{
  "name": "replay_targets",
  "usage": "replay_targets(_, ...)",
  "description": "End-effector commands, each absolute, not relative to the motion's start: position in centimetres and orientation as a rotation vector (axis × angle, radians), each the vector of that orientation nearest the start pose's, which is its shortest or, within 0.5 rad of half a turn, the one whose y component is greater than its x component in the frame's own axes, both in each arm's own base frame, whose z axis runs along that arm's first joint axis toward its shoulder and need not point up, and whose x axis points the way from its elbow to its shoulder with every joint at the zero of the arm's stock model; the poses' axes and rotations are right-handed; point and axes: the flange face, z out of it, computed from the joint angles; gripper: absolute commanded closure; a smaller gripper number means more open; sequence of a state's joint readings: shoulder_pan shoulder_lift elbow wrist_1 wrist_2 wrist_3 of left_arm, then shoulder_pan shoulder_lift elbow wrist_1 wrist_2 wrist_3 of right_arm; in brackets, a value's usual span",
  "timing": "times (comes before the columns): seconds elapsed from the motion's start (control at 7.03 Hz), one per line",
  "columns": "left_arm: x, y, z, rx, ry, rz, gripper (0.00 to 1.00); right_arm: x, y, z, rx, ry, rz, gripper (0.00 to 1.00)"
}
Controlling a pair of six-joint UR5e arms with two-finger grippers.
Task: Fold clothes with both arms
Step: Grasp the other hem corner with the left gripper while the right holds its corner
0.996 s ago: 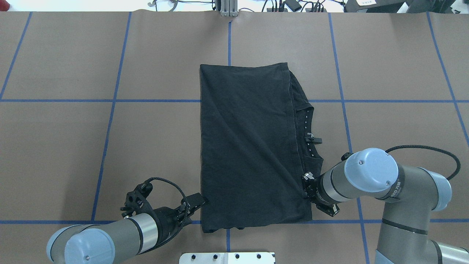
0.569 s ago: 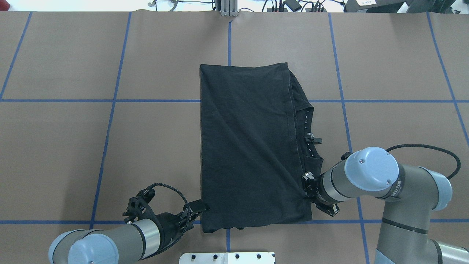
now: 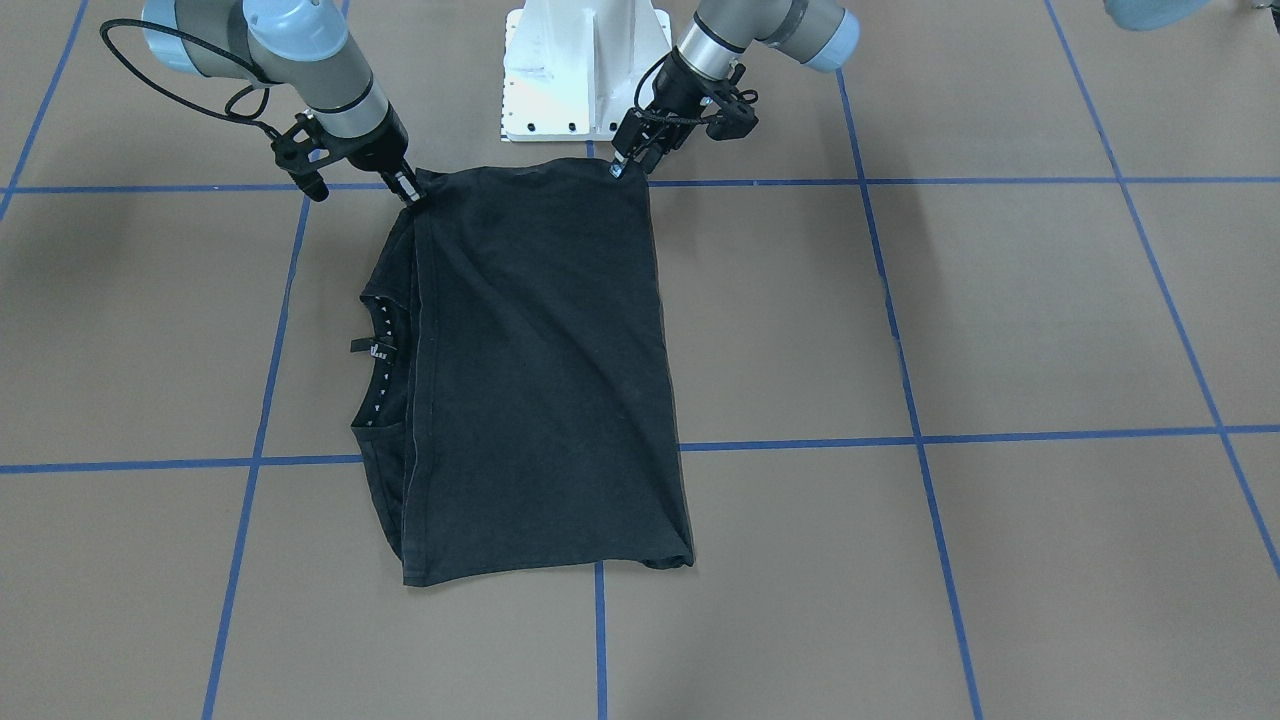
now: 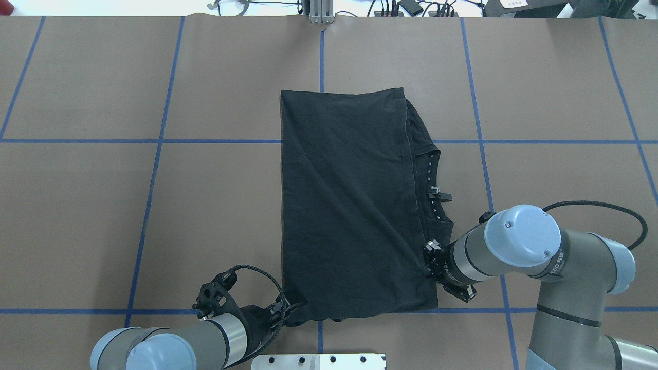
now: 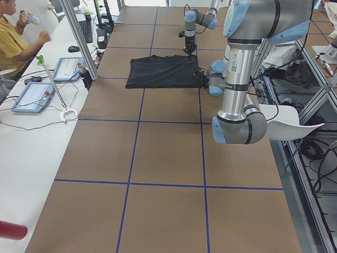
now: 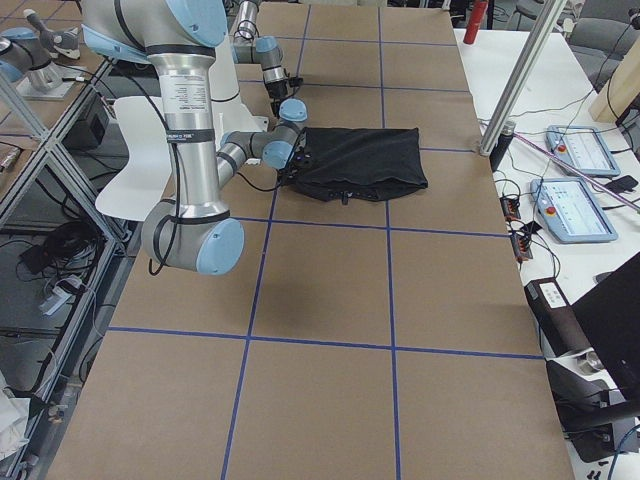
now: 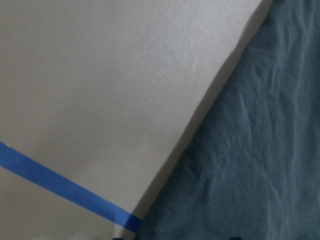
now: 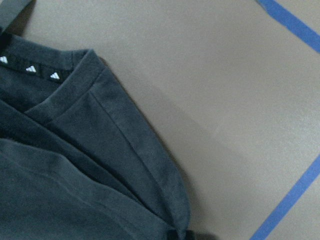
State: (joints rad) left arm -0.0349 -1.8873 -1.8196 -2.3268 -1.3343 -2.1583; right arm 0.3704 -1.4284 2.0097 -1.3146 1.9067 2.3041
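The black T-shirt (image 4: 349, 205) lies folded flat in a tall rectangle on the brown table; it also shows in the front view (image 3: 530, 370). Its dotted neck lining (image 4: 434, 190) peeks out at the right edge, and the logo print is hidden. My left gripper (image 4: 297, 308) sits low at the shirt's near-left corner, its jaws wide open around the corner (image 3: 618, 168). My right gripper (image 4: 427, 263) is shut on the shirt's right edge near the near-right corner (image 3: 408, 192). The right wrist view shows bunched cloth (image 8: 75, 165) at the fingers.
The white bolted pedestal base (image 4: 318, 361) stands just in front of the shirt's near edge. Blue tape lines (image 4: 154, 141) grid the table. A seated person (image 5: 16, 37) and tablets (image 5: 31, 97) are at a side table beyond the far edge.
My left gripper has moved along the shirt's left edge toward me, to the near-left corner. The right gripper and the shirt have stayed put.
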Motion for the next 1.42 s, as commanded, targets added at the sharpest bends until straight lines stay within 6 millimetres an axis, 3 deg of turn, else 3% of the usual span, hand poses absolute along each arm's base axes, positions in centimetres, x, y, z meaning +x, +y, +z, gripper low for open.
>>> replay_targets(0.0,57.8,-17.6,28.4,-0.168,1.343,-0.681,0.26,-45.2,-28.4,35.7,-0.476,-0.787,0.890,1.00)
replay_targets(0.14,57.7,-17.6,28.8,-0.167,1.337,-0.680,0.26,-45.2,-28.4,35.7,-0.476,-0.787,0.890,1.00)
replay_targets(0.28,57.7,-17.7,28.8,-0.166,1.337,-0.681,0.32,-45.2,-28.5,35.6,-0.476,-0.788,0.890,1.00)
replay_targets(0.43,57.7,-17.7,28.7,-0.168,1.339,-0.683,0.46,-45.2,-28.5,35.6,-0.476,-0.788,0.890,1.00)
replay_targets(0.57,57.8,-17.7,28.5,-0.171,1.341,-0.685,0.69,-45.2,-28.4,35.7,-0.476,-0.787,0.890,1.00)
replay_targets(0.71,57.8,-17.7,28.5,-0.170,1.340,-0.685,1.00,-45.1,-28.5,35.7,-0.476,-0.787,0.891,1.00)
replay_targets(1.14,54.5,-18.0,27.0,-0.180,1.385,-0.684,1.00,-44.9,-28.5,35.2,-0.480,-0.796,0.886,1.00)
replay_targets(1.28,50.8,-17.8,25.5,-0.197,1.432,-0.679,1.00,-43.3,-29.1,33.7,-0.515,-0.826,0.882,1.00)
